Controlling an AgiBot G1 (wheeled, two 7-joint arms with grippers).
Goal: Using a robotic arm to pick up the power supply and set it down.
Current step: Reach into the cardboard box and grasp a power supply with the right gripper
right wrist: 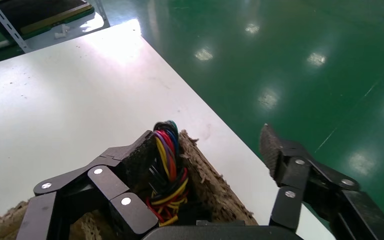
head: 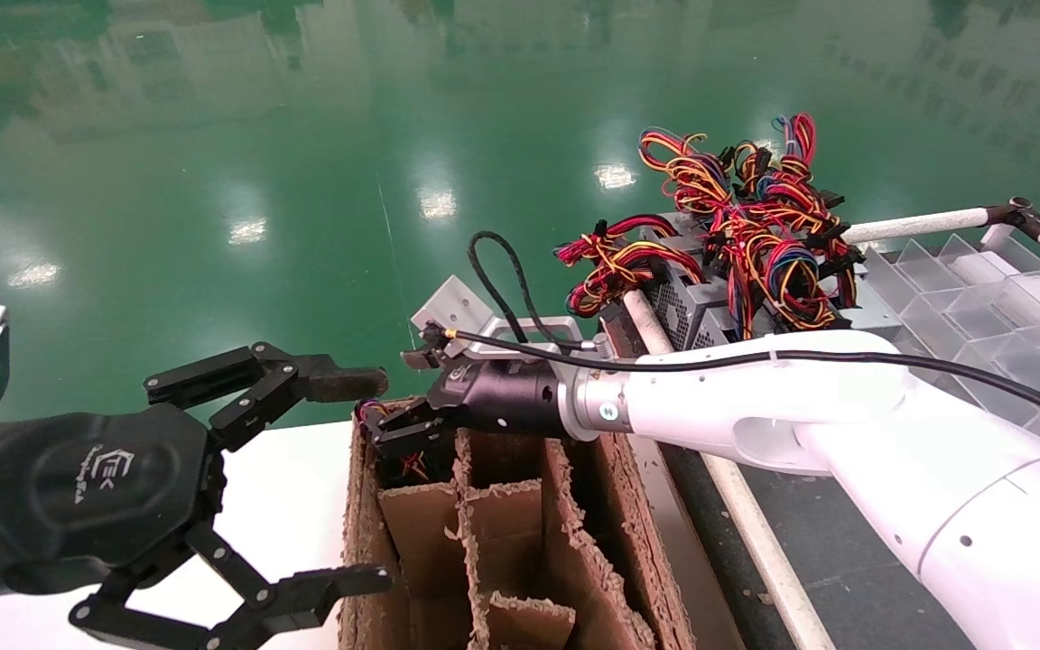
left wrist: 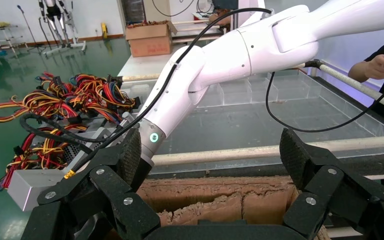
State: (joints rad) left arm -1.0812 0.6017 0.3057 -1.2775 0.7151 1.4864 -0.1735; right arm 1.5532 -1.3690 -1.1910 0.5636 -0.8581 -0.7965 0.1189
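At the far corner of the cardboard box (head: 493, 542), the right gripper (head: 394, 431) hangs with its fingers wide apart, just beside a wire bundle (right wrist: 167, 175) sticking up from that corner slot. Beside the box's near left edge, the left gripper (head: 339, 478) waits wide open. Behind the box, grey power supplies (head: 710, 311) lie heaped with tangled wires.

Red, yellow, blue wires (head: 737, 217); brown cardboard box (head: 502, 542); green floor (head: 213, 135).
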